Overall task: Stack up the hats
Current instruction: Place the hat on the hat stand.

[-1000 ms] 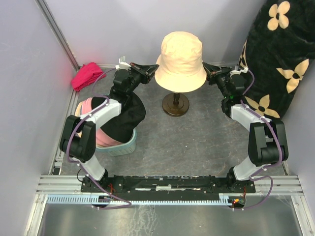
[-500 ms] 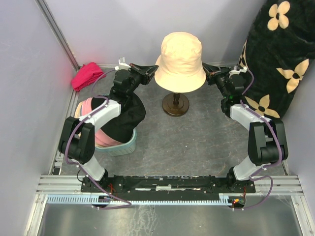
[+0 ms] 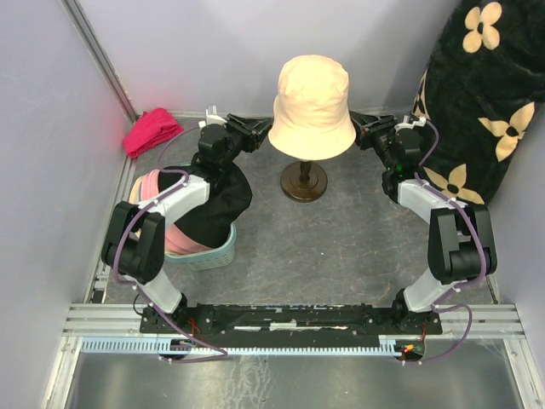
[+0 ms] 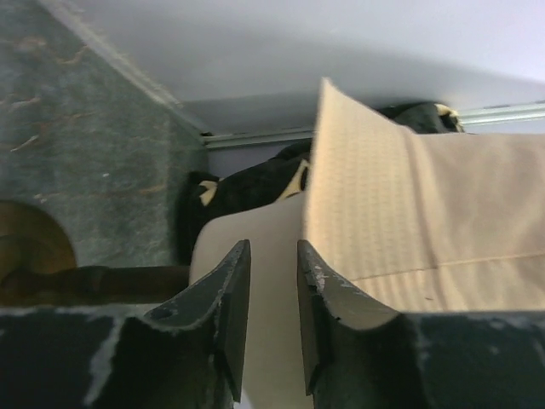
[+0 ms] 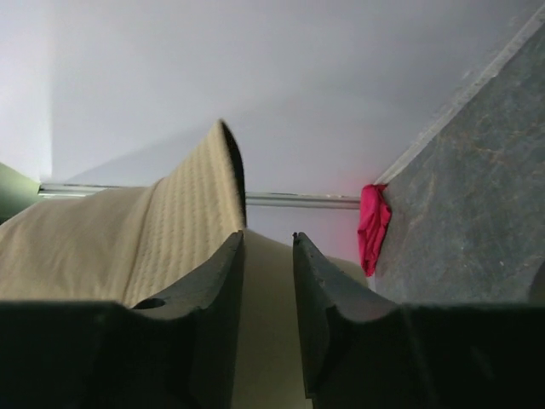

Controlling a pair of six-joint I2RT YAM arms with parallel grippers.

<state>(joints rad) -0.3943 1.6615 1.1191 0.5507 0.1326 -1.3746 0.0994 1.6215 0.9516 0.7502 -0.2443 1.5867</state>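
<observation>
Both equally near, the left end effector (image 3: 258, 135) and right end effector (image 3: 361, 127) flank the beige hat (image 3: 312, 98), jaws slightly parted, gripping nothing.

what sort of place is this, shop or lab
Probably a robot test cell: plain lilac walls around a grey table, left arm and right arm bolted to a metal rail, beige hat on a stand.

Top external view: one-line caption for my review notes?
Left gripper and right gripper, jaws slightly apart, flank the beige hat on its stand; black hat in basket.
</observation>
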